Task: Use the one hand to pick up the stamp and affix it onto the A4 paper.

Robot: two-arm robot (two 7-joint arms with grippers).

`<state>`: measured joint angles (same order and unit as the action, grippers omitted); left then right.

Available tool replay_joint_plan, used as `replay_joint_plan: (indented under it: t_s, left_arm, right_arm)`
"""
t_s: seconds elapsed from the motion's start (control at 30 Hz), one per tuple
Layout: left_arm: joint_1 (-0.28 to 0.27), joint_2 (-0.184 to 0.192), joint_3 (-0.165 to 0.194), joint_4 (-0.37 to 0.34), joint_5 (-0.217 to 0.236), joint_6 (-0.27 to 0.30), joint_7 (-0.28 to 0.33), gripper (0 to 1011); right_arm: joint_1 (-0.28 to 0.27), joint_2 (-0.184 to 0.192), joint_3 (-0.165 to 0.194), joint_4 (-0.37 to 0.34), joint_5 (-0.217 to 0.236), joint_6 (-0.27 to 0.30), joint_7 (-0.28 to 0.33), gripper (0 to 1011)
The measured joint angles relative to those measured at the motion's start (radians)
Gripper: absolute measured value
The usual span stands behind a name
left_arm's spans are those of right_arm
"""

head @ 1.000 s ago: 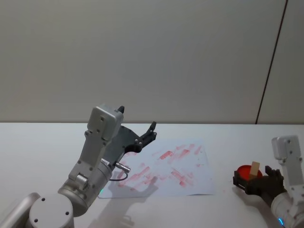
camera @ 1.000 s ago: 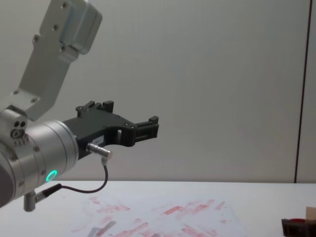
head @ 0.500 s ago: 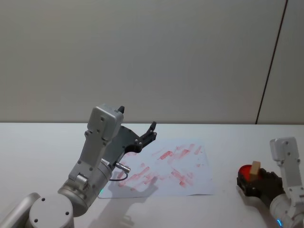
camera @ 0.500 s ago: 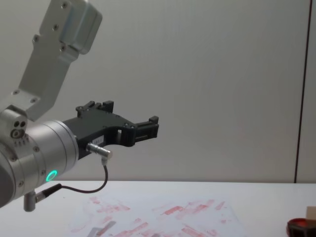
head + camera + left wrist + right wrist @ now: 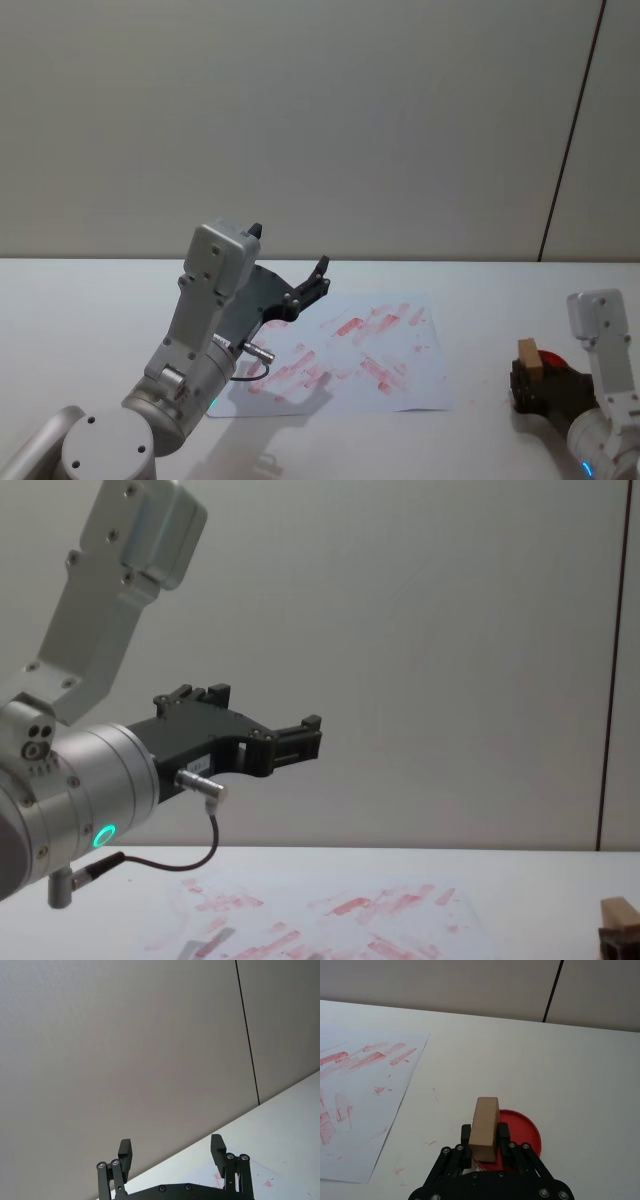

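My right hand (image 5: 484, 1132) grips the stamp (image 5: 485, 1115), upright between its fingers, over the edge of the red ink pad (image 5: 524, 1132). The A4 paper (image 5: 355, 1090) lies on the table (image 5: 570, 1075) to its left. My left hand (image 5: 171, 1150) hangs spread wide above that sheet.

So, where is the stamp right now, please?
The stamp is lower right in the head view, in the right gripper, right of the A4 paper, by the red ink pad.

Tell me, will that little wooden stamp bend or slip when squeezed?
Probably not bend: the small light-brown wooden stamp looks solid. Its flat sides, pinched by the black right gripper, likely resist slipping. Tall and narrow, it might tip if set down.
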<state>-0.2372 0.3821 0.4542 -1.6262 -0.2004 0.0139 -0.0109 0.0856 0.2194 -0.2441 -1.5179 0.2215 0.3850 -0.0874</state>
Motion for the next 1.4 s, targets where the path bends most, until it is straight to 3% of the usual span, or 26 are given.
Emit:
replay_joint_plan:
  t_s: [0.23, 0.47, 0.77, 1.07, 1.4]
  left_arm:
    - [0.0, 0.0, 0.0, 0.0, 0.0, 0.0, 0.0, 1002]
    - [0.0, 0.0, 0.0, 0.0, 0.0, 0.0, 0.0, 1003]
    - [0.0, 0.0, 0.0, 0.0, 0.0, 0.0, 0.0, 1003]
    - [0.0, 0.0, 0.0, 0.0, 0.0, 0.0, 0.0, 1002]
    - [0.0, 0.0, 0.0, 0.0, 0.0, 0.0, 0.0, 1002]
  right_arm:
    - [0.0, -0.001, 0.0, 0.001, -0.001, 0.001, -0.001, 219]
    - [0.001, -0.001, 0.0, 0.001, -0.002, -0.002, 0.0, 220]
    - [0.007, 0.0, 0.003, -0.007, -0.018, -0.052, 0.024, 220]
    - [0.028, -0.002, 0.004, -0.025, -0.036, -0.127, 0.094, 220]
    - [0.059, -0.016, -0.009, -0.027, -0.043, -0.151, 0.198, 220]
